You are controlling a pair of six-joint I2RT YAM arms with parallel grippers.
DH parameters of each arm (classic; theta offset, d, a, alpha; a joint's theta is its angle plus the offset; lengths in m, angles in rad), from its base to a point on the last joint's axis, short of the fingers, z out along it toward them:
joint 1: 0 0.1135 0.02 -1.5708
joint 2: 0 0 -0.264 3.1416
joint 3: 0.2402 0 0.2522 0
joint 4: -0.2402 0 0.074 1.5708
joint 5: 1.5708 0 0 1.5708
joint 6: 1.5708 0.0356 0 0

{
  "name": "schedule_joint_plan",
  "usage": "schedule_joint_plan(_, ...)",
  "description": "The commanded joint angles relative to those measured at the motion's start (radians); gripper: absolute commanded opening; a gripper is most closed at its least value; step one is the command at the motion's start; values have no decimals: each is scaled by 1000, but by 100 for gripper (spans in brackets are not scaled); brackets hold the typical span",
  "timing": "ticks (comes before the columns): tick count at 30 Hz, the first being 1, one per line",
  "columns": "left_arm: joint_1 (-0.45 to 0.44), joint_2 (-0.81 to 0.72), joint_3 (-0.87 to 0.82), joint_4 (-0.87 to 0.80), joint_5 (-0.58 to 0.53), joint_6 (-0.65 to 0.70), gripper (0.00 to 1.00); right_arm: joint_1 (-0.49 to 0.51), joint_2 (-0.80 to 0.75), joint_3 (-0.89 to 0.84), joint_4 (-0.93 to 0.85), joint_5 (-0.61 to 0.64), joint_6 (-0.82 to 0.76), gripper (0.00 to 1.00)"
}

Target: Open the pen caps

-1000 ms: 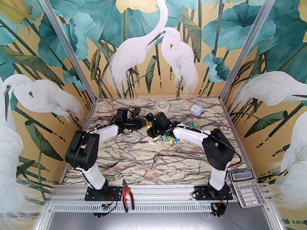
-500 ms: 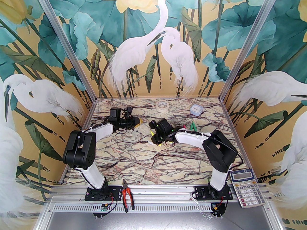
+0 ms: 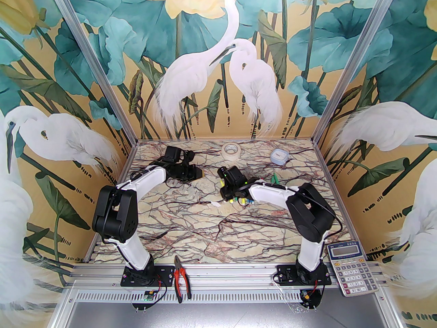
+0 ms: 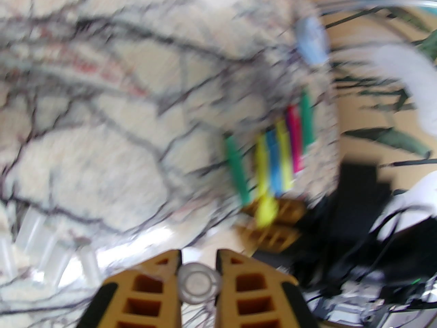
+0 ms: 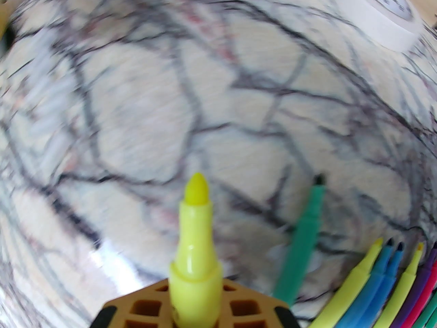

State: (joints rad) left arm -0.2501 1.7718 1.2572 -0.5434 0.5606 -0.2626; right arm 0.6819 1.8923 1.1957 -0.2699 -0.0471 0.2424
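Though blurred, cap (image 4: 199, 283) inside left tool (image 4: 199, 255)

Tape roll (image 5: 375, 12) ahead-right of right gripper (image 5: 196, 285). Pale blue tub (image 3: 279, 156) farther right. Red-handled pliers (image 3: 181, 278) and calculator (image 3: 353, 268) well behind it, at near edge.

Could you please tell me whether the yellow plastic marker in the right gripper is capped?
No, the yellow plastic marker ends in a bare, uncovered tip.

table (image 3: 239, 231): marble-patterned | far edge: tape roll (image 3: 231, 149), pale blue tub (image 3: 279, 156) | right: markers (image 4: 280, 159) | left: loose pen caps (image 4: 41, 237)
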Motion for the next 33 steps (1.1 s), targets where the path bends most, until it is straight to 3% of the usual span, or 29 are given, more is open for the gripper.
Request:
schedule_joint_plan(1, -26, 44, 33, -170, -109, 96, 0, -5, 35, 42, -17, 29, 40, 0)
schedule_joint_plan(16, -107, 167, 71, -245, -205, 128, 6, -6, 127, 124, -81, 52, 56, 3)
schedule_joint_plan(33, -116, 209, 61, -216, -222, 109, 24, -7, 171, 145, -129, 58, 55, 16)
